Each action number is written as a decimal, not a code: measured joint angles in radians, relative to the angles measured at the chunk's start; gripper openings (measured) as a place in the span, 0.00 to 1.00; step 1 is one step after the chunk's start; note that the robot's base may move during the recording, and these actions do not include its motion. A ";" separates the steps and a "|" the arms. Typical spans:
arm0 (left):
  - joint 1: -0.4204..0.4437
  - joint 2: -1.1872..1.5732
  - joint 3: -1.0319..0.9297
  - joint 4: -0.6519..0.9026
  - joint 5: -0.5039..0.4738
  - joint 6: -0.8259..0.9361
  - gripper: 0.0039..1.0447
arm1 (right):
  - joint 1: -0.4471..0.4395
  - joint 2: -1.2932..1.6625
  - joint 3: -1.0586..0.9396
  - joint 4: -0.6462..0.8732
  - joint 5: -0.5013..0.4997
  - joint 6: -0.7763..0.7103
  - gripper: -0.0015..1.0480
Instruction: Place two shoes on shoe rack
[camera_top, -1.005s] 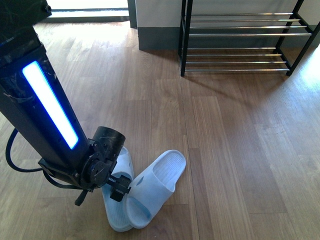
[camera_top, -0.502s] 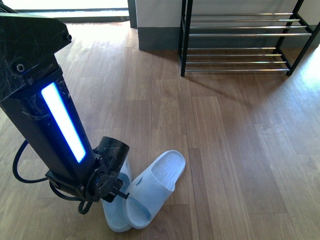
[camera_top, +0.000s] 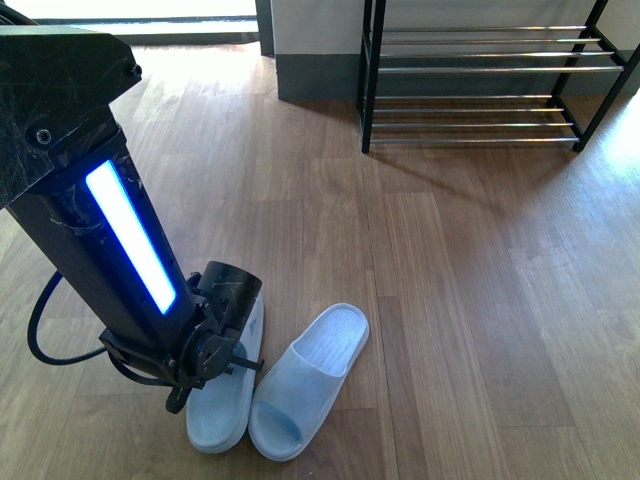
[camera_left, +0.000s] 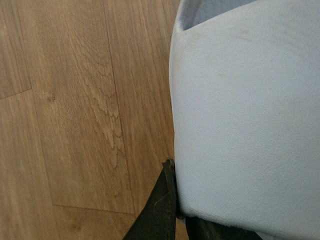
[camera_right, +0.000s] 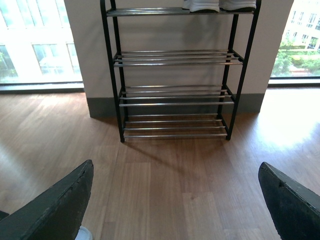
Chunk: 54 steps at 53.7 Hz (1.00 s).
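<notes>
Compared w/ a second ago, the pair is rearranged. The left slide is no more tucked under the right slide; it is now laid flat on the floor, just beside its partner, sides touching or nearly so. The right slide, which was leaned on the other, is lowered flat too. Both are pale blue open-toe slides, not laced shoes.

The left arm is kept low over the left slide. In the front view its jaws are hidden behind the wrist. In the left wrist view one dark finger is seen against the strap edge, and the left jaws are clamped on it. The right jaws are held wide apart, w/ nothing between them.

Probably the slides are separated so that one can be lifted alone. Nothing is placed yet, so the task is judged as early.

The shoe rack is stood well apart from the slides, against a pale wall w/ dark skirting. Its lower chrome tiers are bare. On the top tier smth white-soled is cut by the frame edge. The floor is smooth wood-look planks, lit by big windows.
</notes>
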 joint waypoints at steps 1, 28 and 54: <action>0.000 0.000 -0.002 0.014 -0.001 -0.027 0.02 | 0.000 0.000 0.000 0.000 0.000 0.000 0.91; 0.286 -1.160 -0.558 -0.131 0.100 -0.003 0.02 | -0.001 -0.001 0.000 0.000 0.000 0.000 0.91; 0.237 -2.184 -1.001 -0.403 -0.079 0.160 0.02 | -0.001 -0.001 0.000 0.000 0.000 0.000 0.91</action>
